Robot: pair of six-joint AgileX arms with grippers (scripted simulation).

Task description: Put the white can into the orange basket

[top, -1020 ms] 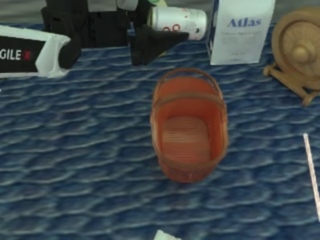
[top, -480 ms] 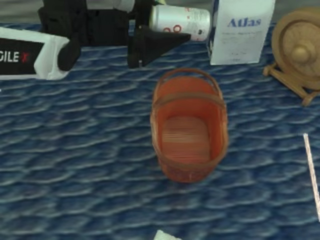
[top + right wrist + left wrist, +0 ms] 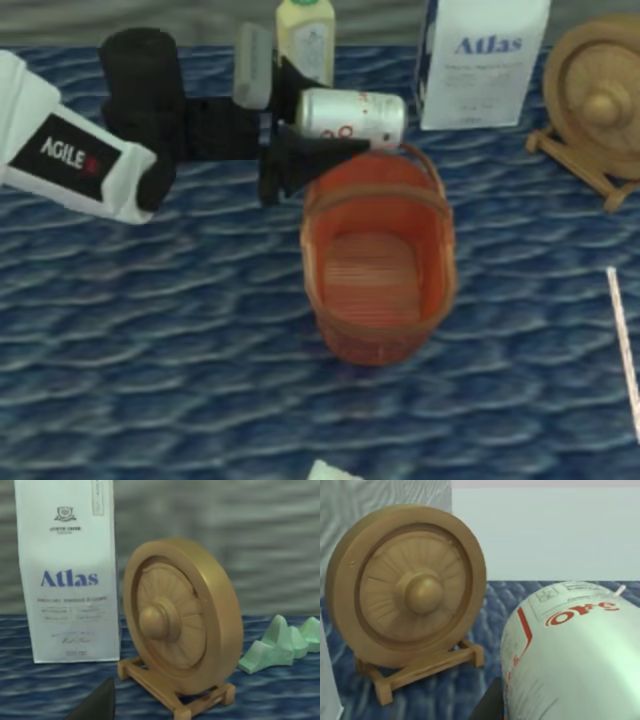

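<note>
The white can (image 3: pixel 352 116) lies on its side in the air, red marks showing, with my left gripper (image 3: pixel 335 125) shut on it. It hangs just over the far rim of the orange basket (image 3: pixel 443 235), which stands mid-table with its handle arched across the top. In the left wrist view the can (image 3: pixel 570 655) fills the near side, beside one dark finger (image 3: pixel 490 705). My right arm is out of the top view. In the right wrist view a single dark fingertip (image 3: pixel 100 702) sits far off to one side.
Behind the can stands a pale-yellow bottle (image 3: pixel 306 35). A white Atlas carton (image 3: pixel 483 60) and a wooden wheel (image 3: pixel 600 100) stand at the back right. A green ridged block (image 3: pixel 280 645) lies beyond the wheel. A thin white strip (image 3: pixel 622 340) runs along the right edge.
My left arm has carried the can from the table's back edge toward the front, to the basket's far rim. The bottle behind it has come into view.
</note>
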